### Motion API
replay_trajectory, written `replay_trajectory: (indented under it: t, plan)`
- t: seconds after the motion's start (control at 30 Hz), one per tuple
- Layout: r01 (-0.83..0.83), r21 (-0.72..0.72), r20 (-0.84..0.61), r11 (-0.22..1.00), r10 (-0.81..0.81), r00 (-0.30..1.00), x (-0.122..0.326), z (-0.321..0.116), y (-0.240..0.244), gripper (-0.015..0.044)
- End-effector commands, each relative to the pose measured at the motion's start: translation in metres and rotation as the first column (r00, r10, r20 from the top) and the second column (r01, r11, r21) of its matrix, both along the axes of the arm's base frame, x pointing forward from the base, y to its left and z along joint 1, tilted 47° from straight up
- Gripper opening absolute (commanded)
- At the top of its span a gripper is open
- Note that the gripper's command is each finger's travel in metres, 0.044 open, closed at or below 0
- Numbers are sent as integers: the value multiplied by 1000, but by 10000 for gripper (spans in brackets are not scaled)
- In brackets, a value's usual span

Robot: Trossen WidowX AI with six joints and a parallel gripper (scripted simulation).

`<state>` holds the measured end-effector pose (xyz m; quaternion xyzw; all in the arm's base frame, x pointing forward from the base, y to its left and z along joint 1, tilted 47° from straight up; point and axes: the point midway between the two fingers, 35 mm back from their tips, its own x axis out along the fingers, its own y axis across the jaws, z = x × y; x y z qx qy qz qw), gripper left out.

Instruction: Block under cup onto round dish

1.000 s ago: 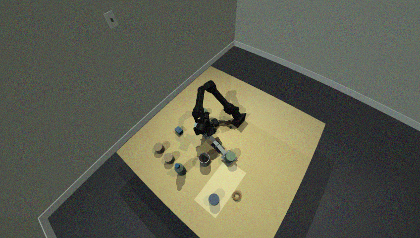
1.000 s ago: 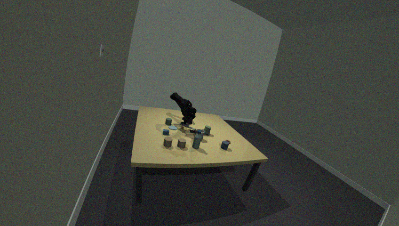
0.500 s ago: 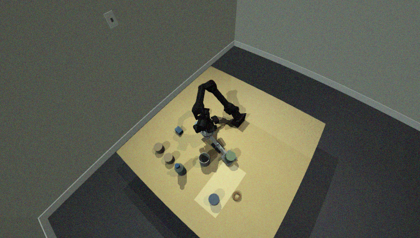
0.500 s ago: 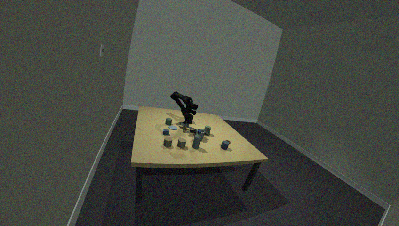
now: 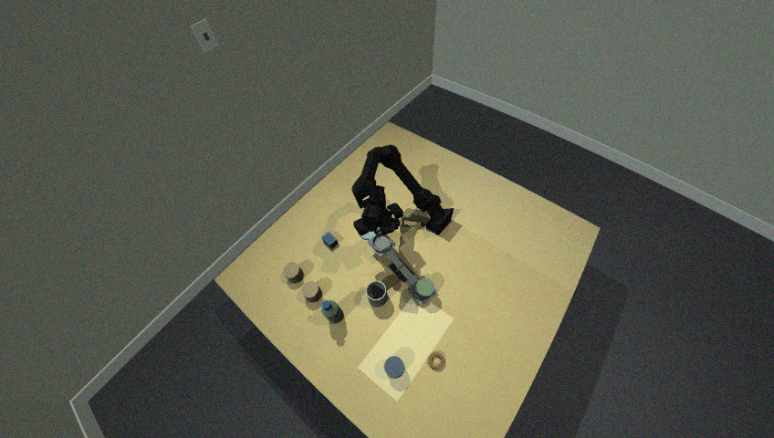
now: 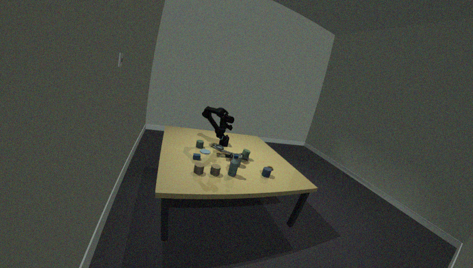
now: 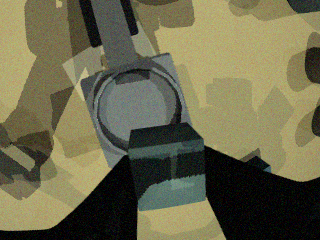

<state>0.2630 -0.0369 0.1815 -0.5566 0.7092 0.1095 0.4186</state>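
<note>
My gripper point(image 7: 164, 158) point(image 5: 373, 230) point(image 6: 223, 145) is shut on the teal block point(image 7: 172, 172), which is raised above the near end of the balance. The balance point(image 5: 399, 267) point(image 7: 117, 37) has a bare ringed pan point(image 5: 382, 242) point(image 7: 131, 107) at this end. A green cup point(image 5: 424, 286) point(image 6: 245, 153) stands on the far end and leans slightly in the exterior view. The other green cup point(image 6: 199, 144) stands on the table; the arm hides it in the top view. The pale blue round dish point(image 6: 204, 151) lies near that cup, with no cup above it.
A blue block point(image 5: 329, 239) point(image 6: 196, 156), two tan cylinders point(image 5: 293, 272) point(image 5: 311, 290), a bottle point(image 5: 332, 311) point(image 6: 232, 168) and an open grey cup point(image 5: 376, 293) stand around the balance. Farther off are a blue cylinder point(image 5: 394, 367) point(image 6: 266, 172) and a ring point(image 5: 430, 361).
</note>
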Motion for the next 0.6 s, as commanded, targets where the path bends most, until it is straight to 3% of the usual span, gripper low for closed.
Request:
replay_trajectory:
  t: [0.0, 0.57]
  plan:
    - [12, 3, 8, 1000, -12, 1000, -2, 3, -12, 0]
    - [63, -5, -1, 998, -63, 998, -22, 10, -72, 0]
